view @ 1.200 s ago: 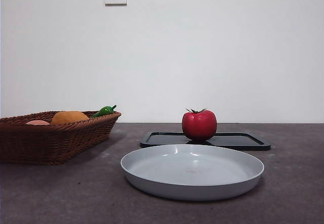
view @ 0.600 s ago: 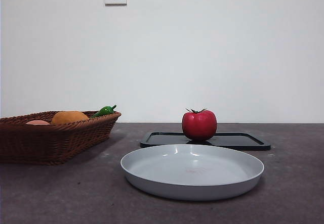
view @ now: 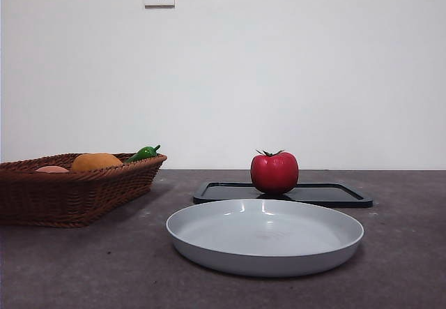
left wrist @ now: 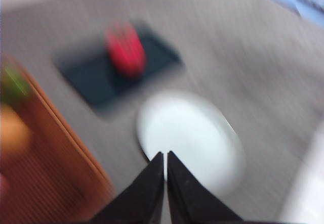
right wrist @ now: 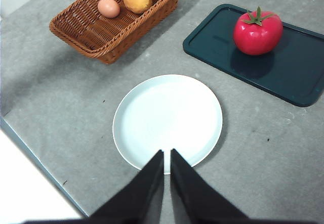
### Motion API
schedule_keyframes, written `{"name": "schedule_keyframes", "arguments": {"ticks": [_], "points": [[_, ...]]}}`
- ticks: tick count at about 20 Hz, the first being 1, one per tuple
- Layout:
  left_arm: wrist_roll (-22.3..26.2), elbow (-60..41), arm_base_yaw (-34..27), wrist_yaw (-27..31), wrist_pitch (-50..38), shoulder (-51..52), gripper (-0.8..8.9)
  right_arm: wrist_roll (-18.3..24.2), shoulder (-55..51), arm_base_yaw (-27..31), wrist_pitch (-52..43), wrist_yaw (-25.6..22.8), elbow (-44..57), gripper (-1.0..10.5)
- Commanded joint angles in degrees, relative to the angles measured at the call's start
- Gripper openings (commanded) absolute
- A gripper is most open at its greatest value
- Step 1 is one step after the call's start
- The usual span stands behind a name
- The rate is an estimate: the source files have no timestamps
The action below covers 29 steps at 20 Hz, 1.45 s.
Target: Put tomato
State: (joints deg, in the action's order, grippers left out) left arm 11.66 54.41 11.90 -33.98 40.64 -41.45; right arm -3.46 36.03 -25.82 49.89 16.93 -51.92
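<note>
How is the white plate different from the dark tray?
The plate is round and white; the tray is rectangular and dark. The plate has nothing on it, while the tray carries the tomato. In the front view the plate's rim stands higher than the tray's low rim. Both lie flat on the grey table.

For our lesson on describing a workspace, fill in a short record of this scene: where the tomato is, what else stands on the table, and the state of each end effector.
tomato: upright on the dark tray, stem up, untouched
plate: pale, nothing on it, in front of the tray
basket: wicker, holds a potato, a green pepper and an egg
left end effector: shut, above the table, holding nothing, view blurred
right end effector: shut, above the table, holding nothing
</note>
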Motion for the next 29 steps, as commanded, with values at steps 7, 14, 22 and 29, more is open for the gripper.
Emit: {"name": "schedule_keyframes", "arguments": {"ticks": [7, 14, 22, 29], "points": [[2.9, -21.7, -10.9, 17.5, -34.4, 19.8, 0.08, -0.6, 0.2, -0.3, -0.6, 0.2, -0.4, 0.1], [2.9, -40.0, -12.7, 22.3, -34.6, 34.1, 0.08, -0.6, 0.2, -0.3, -0.6, 0.2, -0.4, 0.1], [2.0, -50.3, -12.7, 23.6, -34.2, 41.3, 0.08, -0.6, 0.2, -0.3, -0.6, 0.2, -0.4, 0.1], [0.4, -53.1, -12.7, 27.2, -30.4, 41.3, 0.08, -0.6, 0.2, -0.3, -0.6, 0.2, -0.4, 0.1]]}}
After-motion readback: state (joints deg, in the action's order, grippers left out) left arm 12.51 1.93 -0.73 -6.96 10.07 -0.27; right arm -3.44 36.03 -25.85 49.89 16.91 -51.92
